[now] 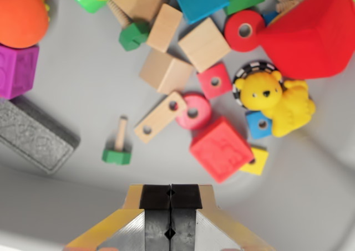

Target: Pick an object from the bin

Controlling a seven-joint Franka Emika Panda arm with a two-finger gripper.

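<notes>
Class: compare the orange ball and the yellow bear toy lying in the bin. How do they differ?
The orange ball is plain and round; the yellow bear has a face and limbs. The ball sits at the wrist view's upper left, cut off by the edge; the bear lies right of centre, fully visible. Both rest in the grey bin.

Grey bin (83, 85), red cube (221, 149), yellow bear (274, 100), wooden blocks, grey brick (33, 134)

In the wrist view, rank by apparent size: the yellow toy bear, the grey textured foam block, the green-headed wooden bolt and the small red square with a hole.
1. Grey textured foam block, partly cropped
2. Yellow toy bear, close to it
3. Green-headed wooden bolt
4. Small red square with a hole, similar to the bolt
</notes>
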